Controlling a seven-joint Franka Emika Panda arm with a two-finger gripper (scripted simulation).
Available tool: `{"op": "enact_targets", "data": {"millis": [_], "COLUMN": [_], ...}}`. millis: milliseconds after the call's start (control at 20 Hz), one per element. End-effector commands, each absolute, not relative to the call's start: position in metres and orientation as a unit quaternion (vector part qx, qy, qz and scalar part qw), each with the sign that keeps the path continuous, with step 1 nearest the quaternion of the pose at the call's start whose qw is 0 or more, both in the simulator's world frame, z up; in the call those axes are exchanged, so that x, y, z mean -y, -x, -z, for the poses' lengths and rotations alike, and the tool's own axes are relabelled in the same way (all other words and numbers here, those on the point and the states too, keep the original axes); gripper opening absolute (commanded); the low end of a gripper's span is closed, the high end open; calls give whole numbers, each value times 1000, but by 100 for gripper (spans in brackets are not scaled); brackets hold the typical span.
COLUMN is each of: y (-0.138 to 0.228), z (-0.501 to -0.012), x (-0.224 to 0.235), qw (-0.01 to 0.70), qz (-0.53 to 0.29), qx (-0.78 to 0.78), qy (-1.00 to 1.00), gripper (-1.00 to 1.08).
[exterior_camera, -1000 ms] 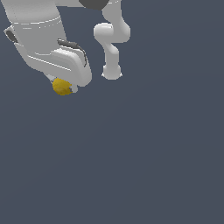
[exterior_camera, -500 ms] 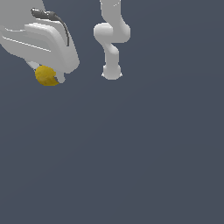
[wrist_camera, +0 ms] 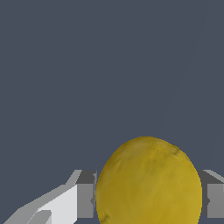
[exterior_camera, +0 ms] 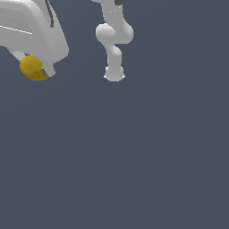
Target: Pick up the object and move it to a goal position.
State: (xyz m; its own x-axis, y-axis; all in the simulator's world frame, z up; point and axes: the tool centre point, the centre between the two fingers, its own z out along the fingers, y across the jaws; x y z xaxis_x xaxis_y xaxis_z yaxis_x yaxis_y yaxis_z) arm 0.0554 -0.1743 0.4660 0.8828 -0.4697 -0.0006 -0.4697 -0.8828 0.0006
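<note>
Wrist view showed the object [wrist_camera: 148, 181] as a mustard-yellow, slightly mottled rounded lump, filling much of the frame between two grey fingers [wrist_camera: 85, 194], one pressed against each of its flanks. No gap was seen between either finger and the lump's surface. The jaws were therefore recorded as clamped on the object. A white part of the gripper [wrist_camera: 148, 205] body was seen beside one finger. Behind the lump only a plain slate-grey ground [wrist_camera: 87, 65] was observed, without marks or other items.

Exterior view placed the object [exterior_camera: 34, 68] at the upper part of the exterior view's left, partly covered by the white gripper [exterior_camera: 38, 70] housing above it. Only the lower and left portions of the lump were exposed; one short finger [exterior_camera: 48, 69] was seen against its right side. The lump was narrower than the housing that carried it. Whether it was raised off the ground could not be determined from this view, as no shadow or contact line was visible.

Well apart, toward the exterior view's upper middle, the arm's white base column [exterior_camera: 114, 71] was noted standing on the grey ground [exterior_camera: 134, 156], with jointed links rising out of frame.
</note>
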Motion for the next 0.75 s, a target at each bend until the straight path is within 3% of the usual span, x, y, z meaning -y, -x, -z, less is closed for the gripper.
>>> {"op": "enact_targets", "data": {"millis": [0, 700], "y": [-57, -61], "z": [-472, -481], "x": [176, 180], "qw": [0, 0], "qz": [0, 0], "qx": [242, 242], "qy": [-970, -970], "gripper": [-100, -100]}}
